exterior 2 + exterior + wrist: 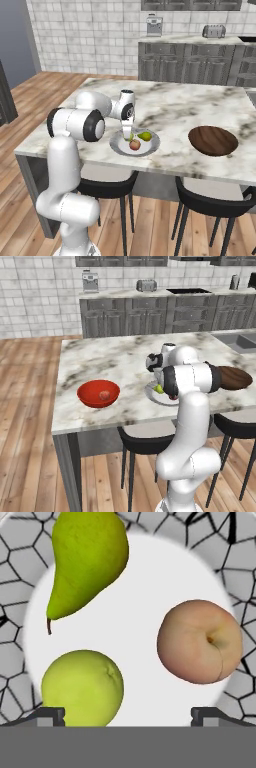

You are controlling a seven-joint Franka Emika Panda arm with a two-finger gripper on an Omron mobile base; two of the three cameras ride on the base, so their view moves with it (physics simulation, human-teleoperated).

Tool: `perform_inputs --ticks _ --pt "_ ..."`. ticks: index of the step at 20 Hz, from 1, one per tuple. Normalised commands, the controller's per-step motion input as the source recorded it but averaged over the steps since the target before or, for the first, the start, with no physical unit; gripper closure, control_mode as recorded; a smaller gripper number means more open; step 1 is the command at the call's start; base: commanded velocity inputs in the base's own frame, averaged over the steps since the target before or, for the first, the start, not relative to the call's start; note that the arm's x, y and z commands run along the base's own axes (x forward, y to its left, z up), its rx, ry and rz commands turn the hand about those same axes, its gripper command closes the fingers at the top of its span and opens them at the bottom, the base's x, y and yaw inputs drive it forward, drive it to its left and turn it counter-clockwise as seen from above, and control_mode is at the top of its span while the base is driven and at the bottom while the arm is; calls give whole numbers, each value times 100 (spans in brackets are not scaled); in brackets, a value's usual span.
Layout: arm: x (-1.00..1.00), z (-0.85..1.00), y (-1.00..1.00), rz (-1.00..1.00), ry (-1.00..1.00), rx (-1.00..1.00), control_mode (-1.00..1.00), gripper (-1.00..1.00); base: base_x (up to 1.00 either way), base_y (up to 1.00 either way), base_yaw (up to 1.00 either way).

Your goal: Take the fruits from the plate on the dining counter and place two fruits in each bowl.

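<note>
Three fruits on the plate (118,148) at the front of the marble counter (200,107): a lying pear (85,562), a round green apple-like fruit, and a reddish fruit (200,641). End effector (128,714) low above them, fingers spread wide, grasping nothing. Another reddish fruit (104,395) inside the red bowl (87,398). Brown bowl (213,140) just beside the plate.

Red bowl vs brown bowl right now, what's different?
The red bowl is glossy, deep and rounded; the brown bowl is wood-grained and shallower. The red bowl holds one reddish fruit; the brown bowl is empty. Both sit on the marble counter, either side of the plate.
</note>
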Motion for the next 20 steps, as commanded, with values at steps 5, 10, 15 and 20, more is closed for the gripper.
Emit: perform_inputs --ticks 5,10,15,20 --pt "5 -2 -1 0 0 0 -100 -100 0 0 0" --pt "13 -10 0 0 0 0 -100 -100 0 0 0" --pt "2 -25 0 0 0 0 -100 -100 0 0 0" --pt "-9 -1 -7 -8 0 0 -100 -100 0 0 0"
